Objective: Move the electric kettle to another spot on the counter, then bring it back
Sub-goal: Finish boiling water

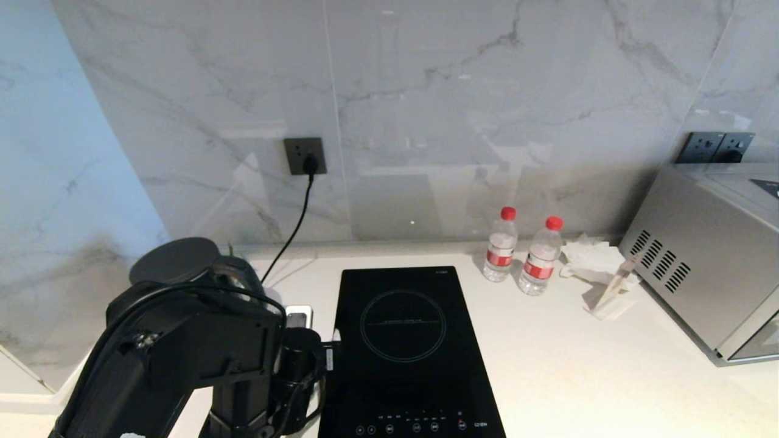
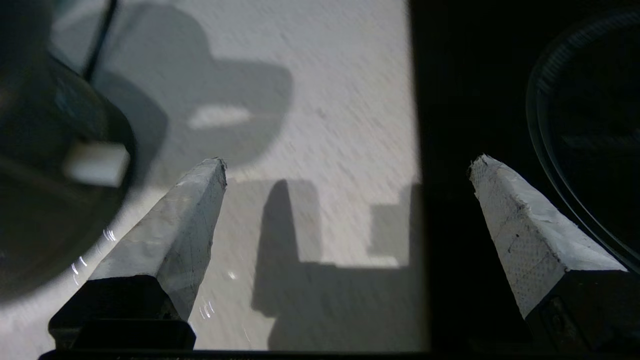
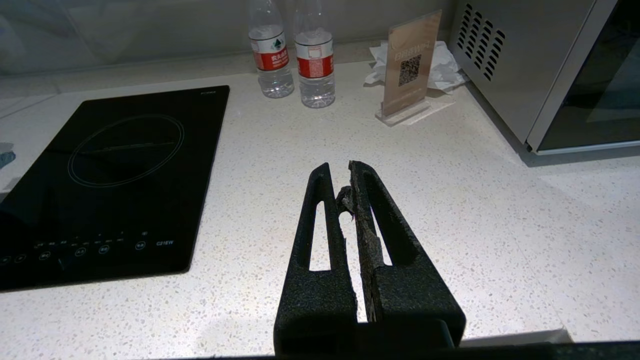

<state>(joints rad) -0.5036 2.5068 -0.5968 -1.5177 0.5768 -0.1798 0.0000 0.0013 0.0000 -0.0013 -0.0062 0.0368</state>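
The counter [image 1: 566, 340] fills the lower frame, with the hob [image 1: 405, 340] at its centre. The kettle [image 1: 201, 267] stands at lower left, half hidden by my left arm. My left gripper [image 2: 345, 165] hangs over counter and hob edge, fingers spread wide and empty. I should swing toward the handle and centre it before closing. My right gripper [image 3: 345, 180] idles, fingers pressed together.

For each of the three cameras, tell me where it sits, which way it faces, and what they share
Head view: from the head, forward and down at the counter; left arm and electric kettle at lower left.
Left wrist view: behind the open left gripper, down at counter beside the hob.
Right wrist view: behind the shut right gripper, across the counter.
All three share hob and counter.
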